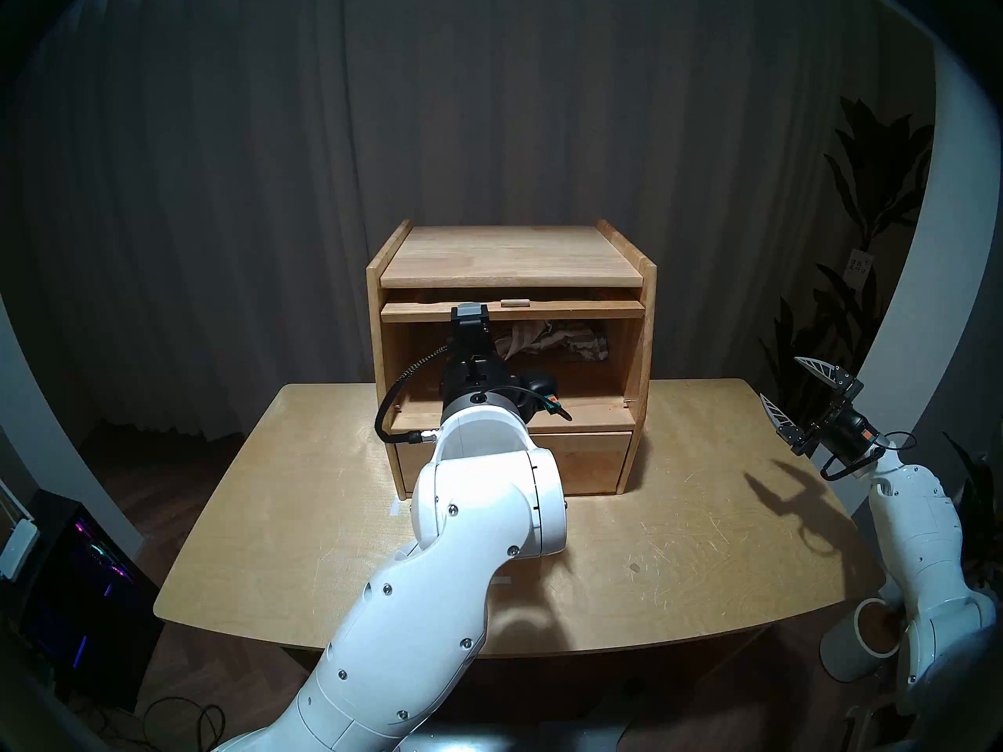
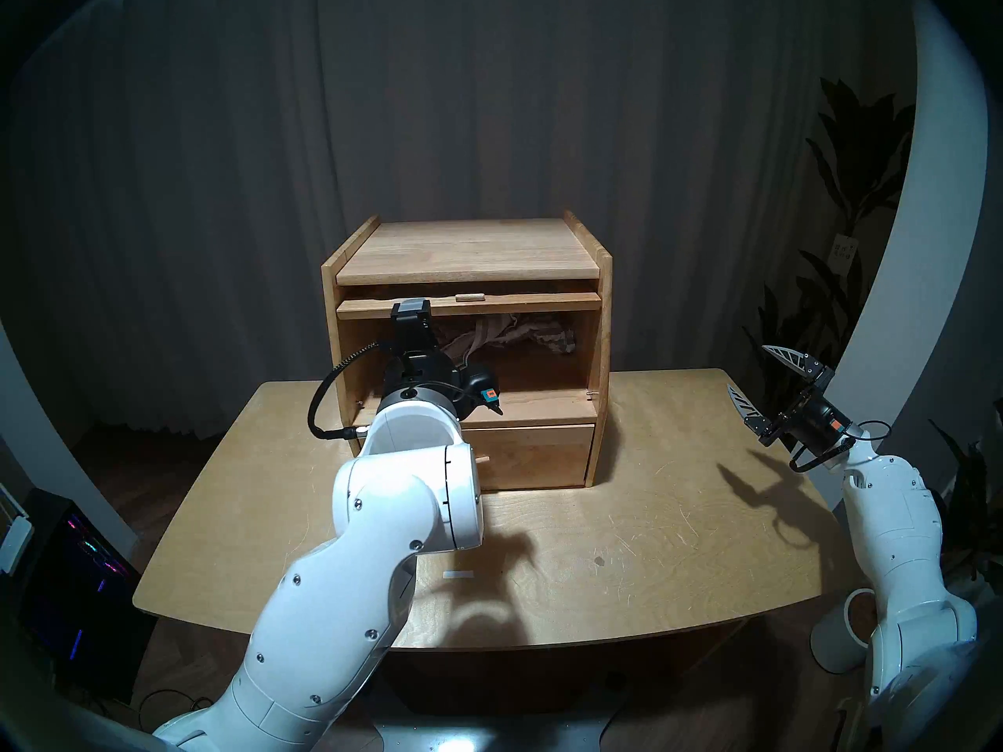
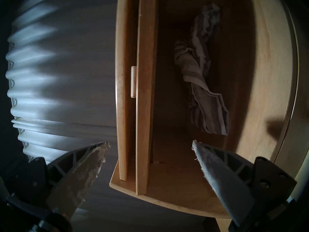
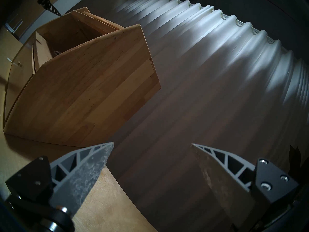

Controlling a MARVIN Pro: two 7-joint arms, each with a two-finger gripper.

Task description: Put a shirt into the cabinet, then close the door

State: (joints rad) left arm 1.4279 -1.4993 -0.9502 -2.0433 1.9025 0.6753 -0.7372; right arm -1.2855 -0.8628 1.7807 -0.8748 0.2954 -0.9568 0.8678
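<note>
Table (image 1: 678, 544): one cabinet (image 1: 640, 355), one shirt (image 1: 548, 339) inside; two hands (image 3: 150, 143) (image 1: 789, 395) released.

One cabinet (image 1: 510, 257) stands on one table (image 1: 678, 561). It has one large compartment, one raised door (image 1: 543, 310) and one drawer (image 1: 586, 460). I count two peg handles, one on the door and one on the drawer. One striped shirt (image 1: 548, 339) lies inside. Two arms show, each with one hand: the left hand (image 3: 150, 144) and the right hand (image 1: 789, 393). One leafy plant (image 1: 863, 203) stands at the right.
</note>
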